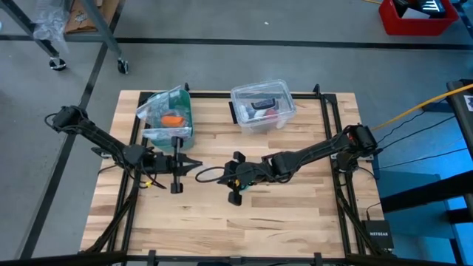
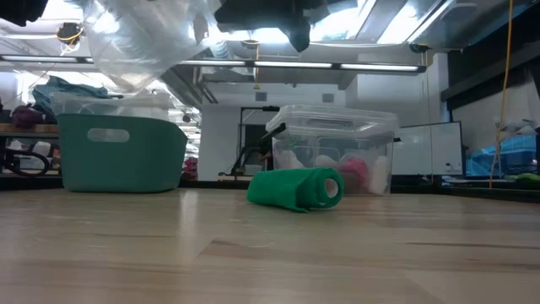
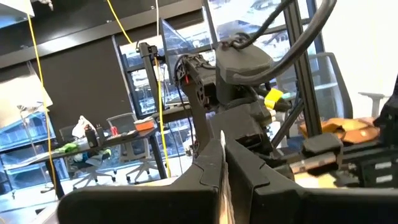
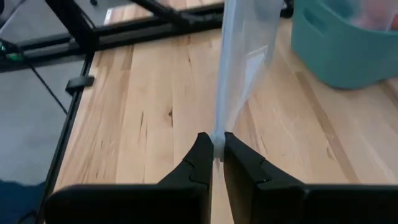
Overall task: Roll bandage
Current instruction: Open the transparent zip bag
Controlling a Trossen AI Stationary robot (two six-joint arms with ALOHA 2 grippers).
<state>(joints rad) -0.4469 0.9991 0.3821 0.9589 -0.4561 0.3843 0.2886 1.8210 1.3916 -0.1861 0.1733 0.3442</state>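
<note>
Grips the thin edge of a clear, floppy plastic bag (image 4: 239, 62) in the nearly closed right gripper (image 4: 217, 146), keeps the left gripper (image 3: 222, 162) fully closed with its hold unclear, leaves the rolled teal-green fabric bandage (image 2: 295, 188) mid-frame on the pale wooden table (image 2: 253, 253), and risks the slick film slipping free or tearing under any pull.

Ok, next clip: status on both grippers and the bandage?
Left gripper shut, right gripper shut, both pinching a clear plastic bag held above the table. Bandage rolled, lying on the table, untouched. Nothing blocking it.
</note>
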